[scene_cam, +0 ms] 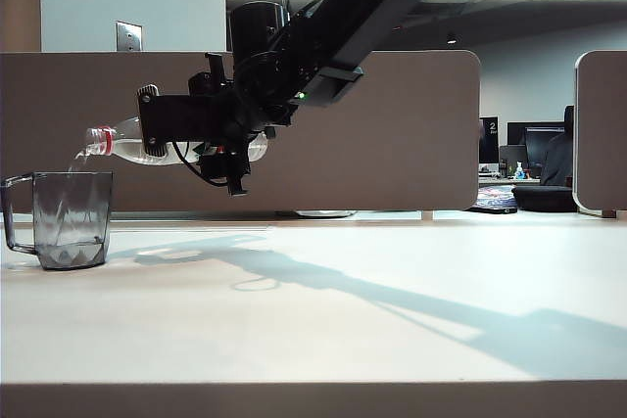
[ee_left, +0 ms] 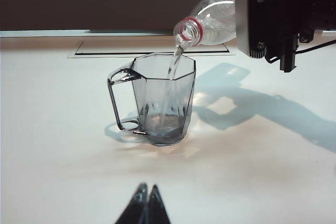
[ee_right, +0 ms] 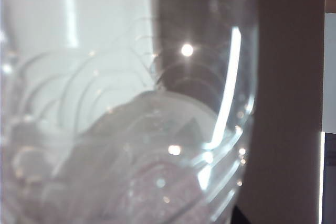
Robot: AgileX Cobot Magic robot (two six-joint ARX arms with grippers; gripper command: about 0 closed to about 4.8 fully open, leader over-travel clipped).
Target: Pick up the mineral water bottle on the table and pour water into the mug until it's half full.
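Note:
The mineral water bottle [scene_cam: 120, 143] lies almost level in the air, its red-ringed neck tipped down over the mug [scene_cam: 71, 218]. My right gripper [scene_cam: 159, 132] is shut on the bottle's body. A thin stream of water [ee_left: 171, 74] falls from the bottle's mouth [ee_left: 188, 31] into the smoky-grey mug [ee_left: 164, 100], and a shallow pool sits at the mug's bottom. The mug's handle [ee_left: 118, 100] points away from the right gripper [ee_left: 248, 17]. In the right wrist view the clear ribbed bottle [ee_right: 131, 129] fills the picture and hides the fingers. My left gripper [ee_left: 145, 188] hangs shut and empty, short of the mug.
The mug stands at the far left of the white table [scene_cam: 392, 310]. Brown partition panels [scene_cam: 421, 134] close off the back. A flat rectangular cover plate [ee_left: 105, 50] is set into the tabletop behind the mug. The right arm's shadow [scene_cam: 411, 310] crosses the table.

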